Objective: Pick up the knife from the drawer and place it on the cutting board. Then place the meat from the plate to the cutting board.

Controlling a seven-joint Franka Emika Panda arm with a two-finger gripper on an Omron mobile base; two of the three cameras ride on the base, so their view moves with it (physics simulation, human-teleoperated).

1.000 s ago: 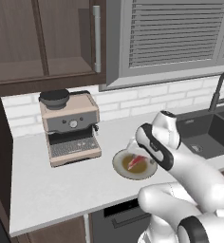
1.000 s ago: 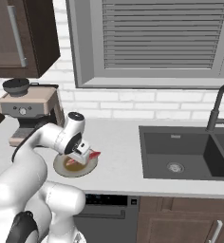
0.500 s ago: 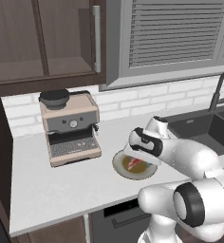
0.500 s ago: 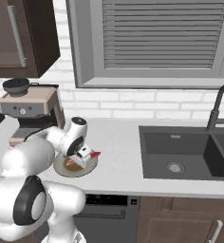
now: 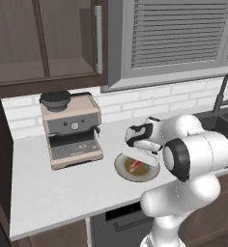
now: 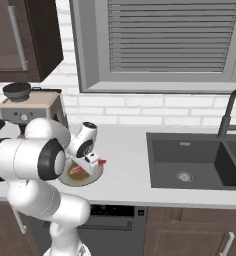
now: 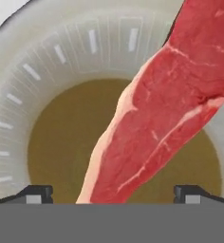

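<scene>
hand [image 7: 112,192]: hanging low over the plate, fingers spread wide, tips standing either side of the meat, not yet pinching it
meat [image 7: 171,109]: red-pink slab w/ white marbling, lying across the plate, one end reaching past the rim
plate [image 5: 123,170]: sitting on the white bench [image 5: 53,188], near front edge
espresso machine [image 5: 71,130]: standing on the bench left of the plate, by the wall
sink [image 6: 190,162]: lying well apart to the right
</scene>
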